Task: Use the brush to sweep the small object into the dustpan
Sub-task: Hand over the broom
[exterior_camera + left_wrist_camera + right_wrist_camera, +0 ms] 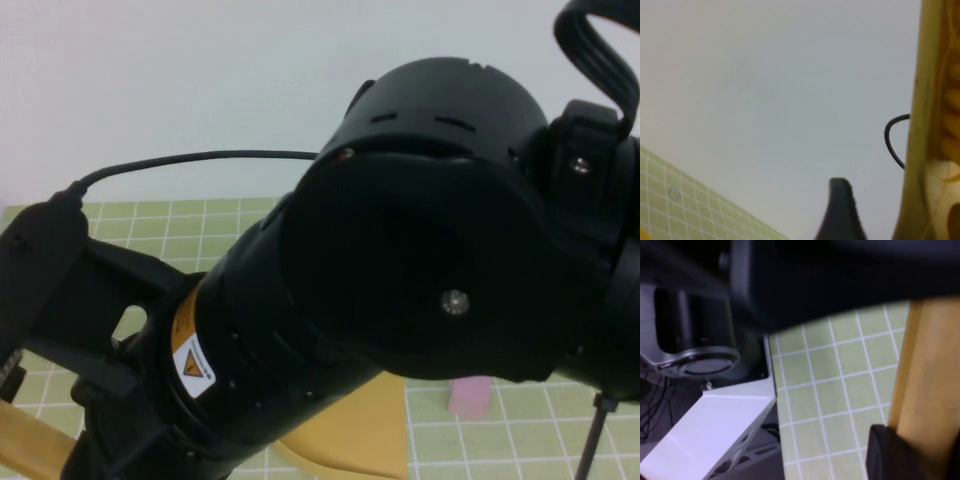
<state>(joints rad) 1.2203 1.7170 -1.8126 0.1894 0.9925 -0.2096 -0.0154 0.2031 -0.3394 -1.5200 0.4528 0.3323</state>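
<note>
In the high view a black arm close to the camera hides most of the table. The small pink object (pixel 468 396) lies on the green grid mat. A yellow dustpan (pixel 360 432) shows partly, just left of it. A wooden-yellow handle (pixel 28 440) pokes out at the lower left. My left gripper (pixel 875 215) sits next to a pale yellow wooden-looking piece (pixel 932 150), probably the brush, raised in front of the white wall. My right gripper (pixel 920 450) is shut on a flat orange-yellow handle (pixel 930 365) above the mat. What that handle belongs to is hidden.
The green grid mat (pixel 180 230) covers the table, and its near edge shows in the right wrist view (pixel 777 405). A robot base and a white bracket (pixel 710 425) stand beside that edge. A black cable (pixel 200 158) arcs over the right arm.
</note>
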